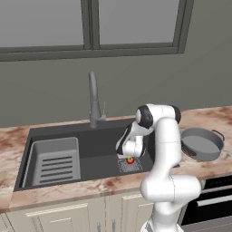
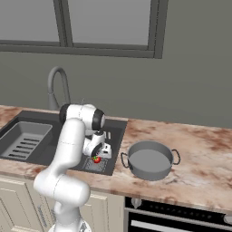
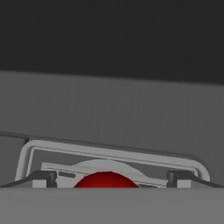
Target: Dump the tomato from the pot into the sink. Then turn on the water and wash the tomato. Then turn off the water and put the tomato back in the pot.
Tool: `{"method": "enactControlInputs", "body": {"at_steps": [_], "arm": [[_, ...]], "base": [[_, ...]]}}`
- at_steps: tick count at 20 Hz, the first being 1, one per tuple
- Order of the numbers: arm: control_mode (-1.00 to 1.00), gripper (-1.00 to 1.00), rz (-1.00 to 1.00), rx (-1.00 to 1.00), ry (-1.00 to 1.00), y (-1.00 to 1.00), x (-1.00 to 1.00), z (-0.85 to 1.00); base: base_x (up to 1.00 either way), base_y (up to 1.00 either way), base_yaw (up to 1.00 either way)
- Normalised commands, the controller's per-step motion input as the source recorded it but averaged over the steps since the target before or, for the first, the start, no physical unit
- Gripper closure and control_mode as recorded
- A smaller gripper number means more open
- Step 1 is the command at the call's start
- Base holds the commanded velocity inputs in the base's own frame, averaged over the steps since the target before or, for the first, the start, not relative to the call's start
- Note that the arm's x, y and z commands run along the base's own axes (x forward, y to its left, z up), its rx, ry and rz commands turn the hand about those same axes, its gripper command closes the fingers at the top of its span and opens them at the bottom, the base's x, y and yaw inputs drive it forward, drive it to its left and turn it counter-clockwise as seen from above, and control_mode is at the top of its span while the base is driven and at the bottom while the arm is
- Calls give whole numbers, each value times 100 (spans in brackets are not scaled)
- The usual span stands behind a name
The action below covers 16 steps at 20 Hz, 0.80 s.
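Kitchen counter, dark sink (image 1: pixel 97 140): tomato (image 1: pixel 130 160), small, round, smooth, judged light, soft-skinned and prone to rolling, is seen on the drain grate (image 1: pixel 131 165) beneath the wide-open, empty gripper (image 1: pixel 130 157), best taken gently across its widest middle; pot (image 1: pixel 201 143) is left empty alongside.

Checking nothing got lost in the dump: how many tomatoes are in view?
1. The tomato lies on the drain grate in the sink, between the open gripper fingers.
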Motion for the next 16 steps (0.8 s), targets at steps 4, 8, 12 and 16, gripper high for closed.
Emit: {"method": "enactControlInputs", "body": {"at_steps": [4,8,12,16], "arm": [[-100,-100,0,0,3,3,-40,-3],[-100,-100,0,0,3,6,-26,-2],[-100,-100,0,0,1,11,-4,-1],[-100,100,0,0,1,23,0,-3]], "base": [[0,0,0],[0,0,0],[0,0,0],[0,0,0]]}}
